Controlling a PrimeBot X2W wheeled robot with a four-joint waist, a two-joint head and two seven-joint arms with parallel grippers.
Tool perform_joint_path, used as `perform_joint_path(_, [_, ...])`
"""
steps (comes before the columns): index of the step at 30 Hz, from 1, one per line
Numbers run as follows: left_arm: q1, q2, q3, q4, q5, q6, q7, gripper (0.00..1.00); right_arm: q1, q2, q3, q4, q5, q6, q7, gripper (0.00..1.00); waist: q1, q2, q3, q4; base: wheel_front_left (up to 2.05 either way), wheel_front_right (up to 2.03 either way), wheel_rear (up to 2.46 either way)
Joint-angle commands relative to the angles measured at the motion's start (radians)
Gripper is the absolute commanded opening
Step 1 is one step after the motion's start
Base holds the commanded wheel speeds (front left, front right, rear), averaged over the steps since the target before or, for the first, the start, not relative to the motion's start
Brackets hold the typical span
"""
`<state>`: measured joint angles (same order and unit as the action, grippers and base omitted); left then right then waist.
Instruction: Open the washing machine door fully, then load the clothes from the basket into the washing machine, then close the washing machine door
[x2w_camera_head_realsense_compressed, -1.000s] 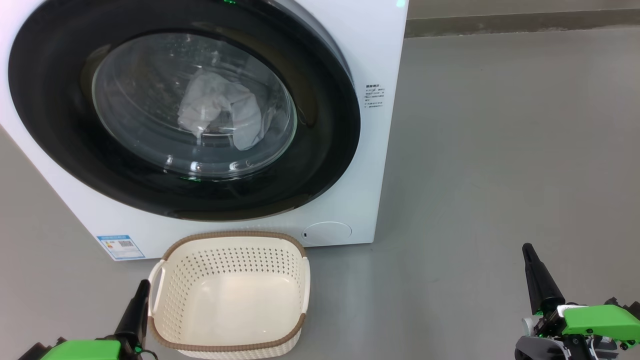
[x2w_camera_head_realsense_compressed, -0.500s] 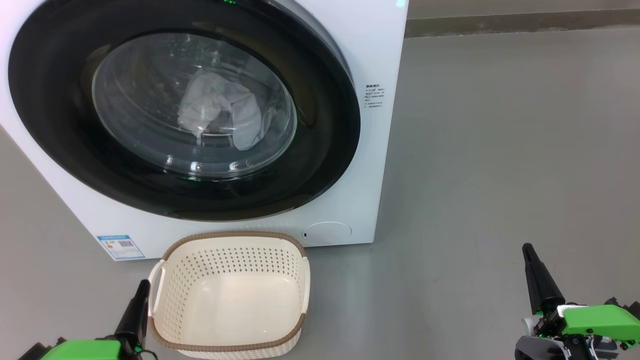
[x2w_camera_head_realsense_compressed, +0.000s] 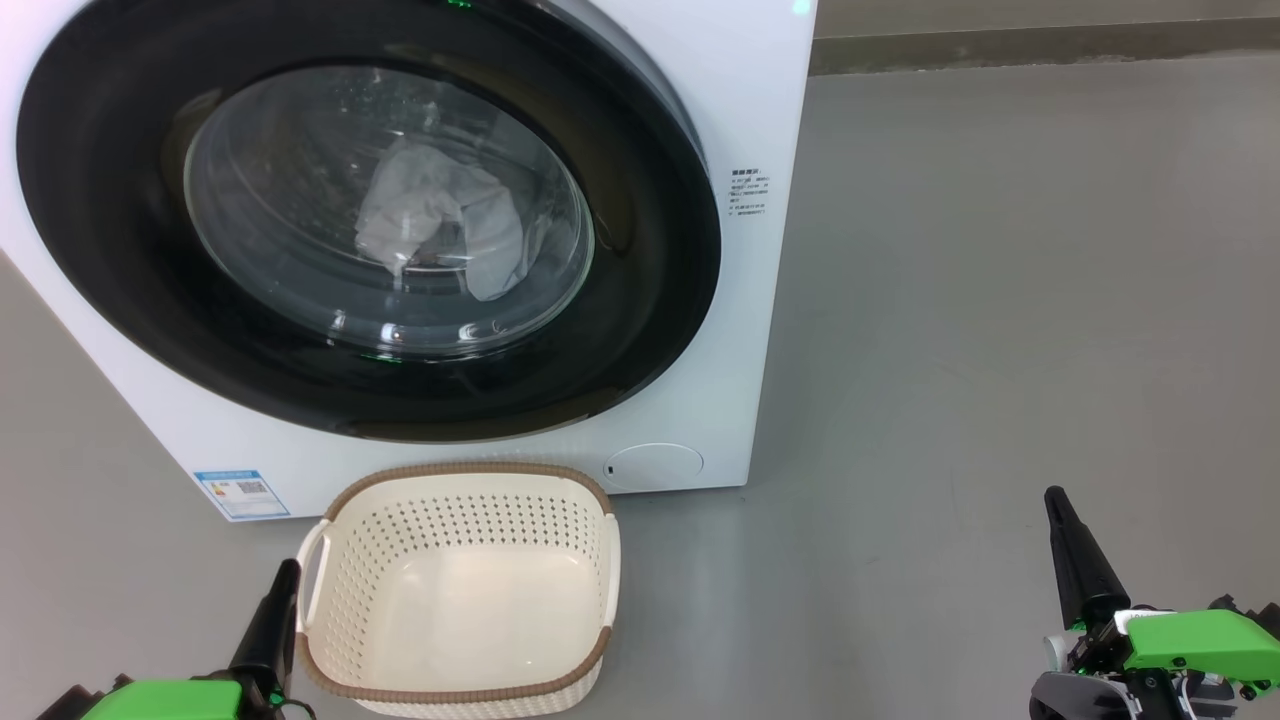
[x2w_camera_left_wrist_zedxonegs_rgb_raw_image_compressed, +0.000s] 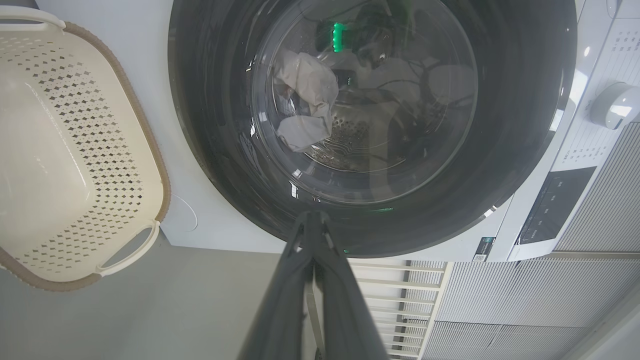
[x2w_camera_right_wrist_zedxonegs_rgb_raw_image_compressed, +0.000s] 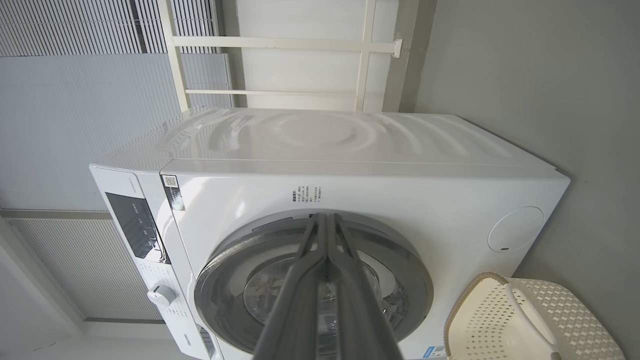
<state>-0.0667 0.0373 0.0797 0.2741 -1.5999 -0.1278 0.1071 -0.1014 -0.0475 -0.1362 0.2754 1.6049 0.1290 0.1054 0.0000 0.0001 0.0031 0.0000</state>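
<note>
The white washing machine (x2w_camera_head_realsense_compressed: 765, 330) stands on the floor with its black-ringed door (x2w_camera_head_realsense_compressed: 110, 260) flush against the front. Pale clothes (x2w_camera_head_realsense_compressed: 440, 215) lie in the drum behind the glass, also seen in the left wrist view (x2w_camera_left_wrist_zedxonegs_rgb_raw_image_compressed: 307, 95). The cream basket (x2w_camera_head_realsense_compressed: 460, 470) sits on the floor right in front of the machine, with nothing inside it. My left gripper (x2w_camera_head_realsense_compressed: 288, 570) is shut and empty beside the basket's left handle. My right gripper (x2w_camera_head_realsense_compressed: 1053, 497) is shut and empty, well to the right of the machine. In the wrist views the left gripper (x2w_camera_left_wrist_zedxonegs_rgb_raw_image_compressed: 312, 217) and the right gripper (x2w_camera_right_wrist_zedxonegs_rgb_raw_image_compressed: 325, 217) both point towards the door (x2w_camera_right_wrist_zedxonegs_rgb_raw_image_compressed: 225, 280).
Bare grey floor (x2w_camera_head_realsense_compressed: 1000, 300) spreads to the right of the machine up to a wall skirting (x2w_camera_head_realsense_compressed: 1040, 45). A blue label (x2w_camera_head_realsense_compressed: 240, 492) and a round cover (x2w_camera_head_realsense_compressed: 655, 465) mark the machine's lower front. The control panel (x2w_camera_left_wrist_zedxonegs_rgb_raw_image_compressed: 555, 205) and a knob (x2w_camera_left_wrist_zedxonegs_rgb_raw_image_compressed: 612, 102) are at its top.
</note>
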Motion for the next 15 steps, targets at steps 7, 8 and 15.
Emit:
perform_joint_path(7, [-0.041,0.013,0.034,-0.029,-0.009,-0.003,0.006,0.00,-0.007,-0.003,0.022,-0.031,0.004,0.002,0.008,0.00,0.0000,-0.0001,0.000,0.000,0.00,0.00,0.00])
perform_joint_path(8, [-0.041,0.013,0.034,-0.029,-0.009,-0.003,0.006,0.00,-0.007,-0.003,0.022,-0.031,0.004,0.002,0.008,0.00,0.0000,-0.0001,0.000,0.000,0.00,0.00,0.00])
perform_joint_path(15, [-0.041,0.013,0.034,-0.029,-0.009,-0.003,0.006,0.00,-0.007,-0.003,0.022,-0.031,0.004,0.002,0.008,0.00,0.0000,-0.0001,0.000,0.000,0.00,0.00,0.00])
